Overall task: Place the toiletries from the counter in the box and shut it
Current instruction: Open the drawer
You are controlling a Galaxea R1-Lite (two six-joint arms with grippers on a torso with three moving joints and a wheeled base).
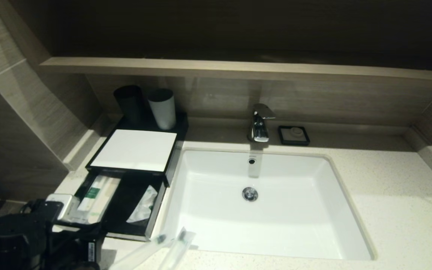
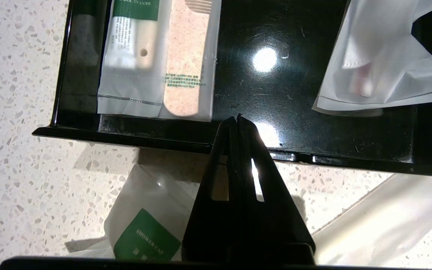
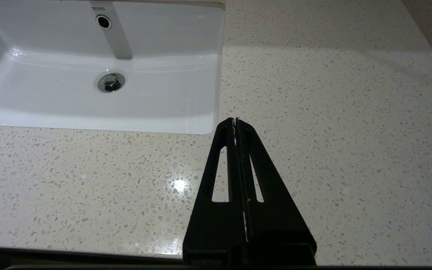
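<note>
Left gripper (image 2: 237, 119): jaws pressed together, empty, over the open drawer's front rim (image 2: 126, 137).
Right gripper (image 3: 235, 122): jaws pressed together, above the counter (image 3: 332, 123) beside the basin (image 3: 99, 105).
Shower cap packet (image 2: 146, 236): on the counter's front-left edge, just outside the drawer.
Clear sachets (image 1: 163, 249): near the counter's front edge.
Box (image 1: 135, 150): counter's back-left corner, drawer pulled out.

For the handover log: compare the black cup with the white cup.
The black cup is dark and stands nearer the left wall; the white cup is pale and stands nearer the faucet. Both stand upright, side by side, on the back part of the box's top.
</note>
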